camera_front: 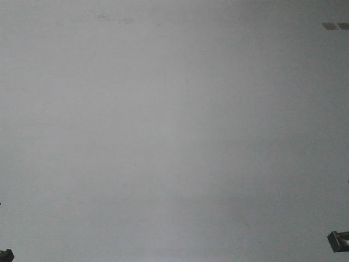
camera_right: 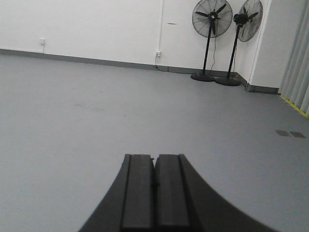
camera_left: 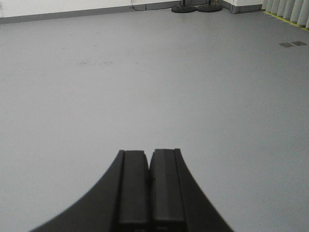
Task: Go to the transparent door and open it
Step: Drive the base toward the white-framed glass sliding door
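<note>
The transparent door is out of view in every frame. My left gripper (camera_left: 149,153) is shut and empty, its two black fingers pressed together, pointing out over bare grey floor. My right gripper (camera_right: 154,157) is also shut and empty, pointing across the grey floor toward a white wall. In the front view only small dark bits of the arms show at the bottom left corner (camera_front: 5,255) and bottom right corner (camera_front: 339,240).
Grey floor (camera_front: 174,136) fills the front view. Two black pedestal fans (camera_right: 210,29) stand by the white wall at the far right. Two floor plates (camera_right: 289,134) lie at right. Vertical blinds (camera_right: 297,72) hang at the right edge. A grey skirting (camera_right: 87,60) runs along the wall.
</note>
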{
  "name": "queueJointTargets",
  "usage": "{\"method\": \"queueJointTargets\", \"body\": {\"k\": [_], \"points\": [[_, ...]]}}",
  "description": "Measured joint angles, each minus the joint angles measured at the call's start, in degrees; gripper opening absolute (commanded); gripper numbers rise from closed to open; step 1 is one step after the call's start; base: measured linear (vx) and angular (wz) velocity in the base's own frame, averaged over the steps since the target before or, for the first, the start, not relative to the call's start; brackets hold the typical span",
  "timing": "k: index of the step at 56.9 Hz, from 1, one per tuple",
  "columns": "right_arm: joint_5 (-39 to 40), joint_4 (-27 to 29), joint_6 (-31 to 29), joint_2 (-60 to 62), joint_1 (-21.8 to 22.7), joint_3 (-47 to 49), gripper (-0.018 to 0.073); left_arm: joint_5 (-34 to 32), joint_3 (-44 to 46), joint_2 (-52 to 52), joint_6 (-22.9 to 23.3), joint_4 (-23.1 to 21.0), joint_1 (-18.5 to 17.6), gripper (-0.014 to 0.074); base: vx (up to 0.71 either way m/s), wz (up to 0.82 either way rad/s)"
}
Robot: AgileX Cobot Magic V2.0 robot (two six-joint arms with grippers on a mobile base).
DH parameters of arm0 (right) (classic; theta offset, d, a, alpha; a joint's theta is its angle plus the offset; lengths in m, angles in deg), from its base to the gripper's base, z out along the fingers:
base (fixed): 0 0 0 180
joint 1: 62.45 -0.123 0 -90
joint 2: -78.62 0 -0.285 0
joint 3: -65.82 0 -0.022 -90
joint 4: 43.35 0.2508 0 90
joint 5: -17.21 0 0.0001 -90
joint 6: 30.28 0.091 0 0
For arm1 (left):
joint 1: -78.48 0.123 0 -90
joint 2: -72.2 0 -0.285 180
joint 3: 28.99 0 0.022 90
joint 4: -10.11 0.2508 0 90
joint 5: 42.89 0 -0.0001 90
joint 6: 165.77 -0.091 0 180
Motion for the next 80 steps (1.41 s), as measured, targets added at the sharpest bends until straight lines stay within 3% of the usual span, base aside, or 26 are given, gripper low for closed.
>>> {"method": "queueJointTargets", "body": {"k": [80], "points": [[0.0, 0.0, 0.0, 0.0, 0.0, 0.0, -0.0001, 0.0, 0.0, 0.0, 0.0, 0.0, 0.0, -0.0003, 0.05, -0.02]]}}
